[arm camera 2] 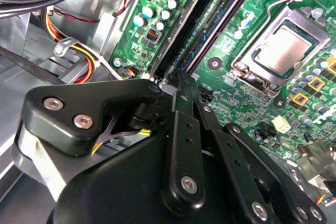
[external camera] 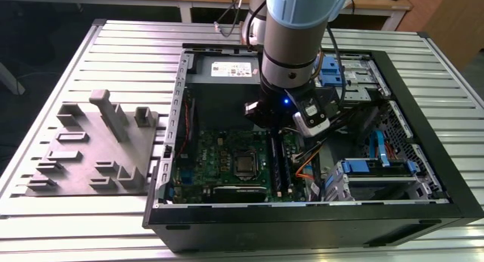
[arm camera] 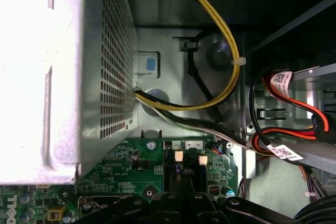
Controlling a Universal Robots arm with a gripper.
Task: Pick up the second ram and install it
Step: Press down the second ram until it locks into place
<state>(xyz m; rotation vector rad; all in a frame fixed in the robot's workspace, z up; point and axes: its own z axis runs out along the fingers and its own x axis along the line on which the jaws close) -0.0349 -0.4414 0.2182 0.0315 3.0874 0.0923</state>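
Note:
My gripper (external camera: 283,135) reaches down into the open computer case (external camera: 423,137), over the far end of the long black slots (external camera: 286,163) on the green motherboard (external camera: 215,160). Its black fingers (arm camera 2: 181,114) are shut, tips together at the slots' end (arm camera 2: 169,69). A thin blue-green strip, the second ram (arm camera 2: 219,14), stands along the slots and runs away from the fingertips. I cannot tell whether the tips touch it. In the first wrist view the gripper (arm camera: 178,199) sits just short of the white slot latches (arm camera: 178,156).
The processor socket (arm camera 2: 286,51) lies beside the slots. The grey power-supply box (arm camera: 31,77) and yellow and red cables (arm camera: 226,51) crowd the slots' far end. Blue-tabbed drive cages (external camera: 378,165) fill the exterior view's right. A grey parts fixture (external camera: 90,148) sits outside the case.

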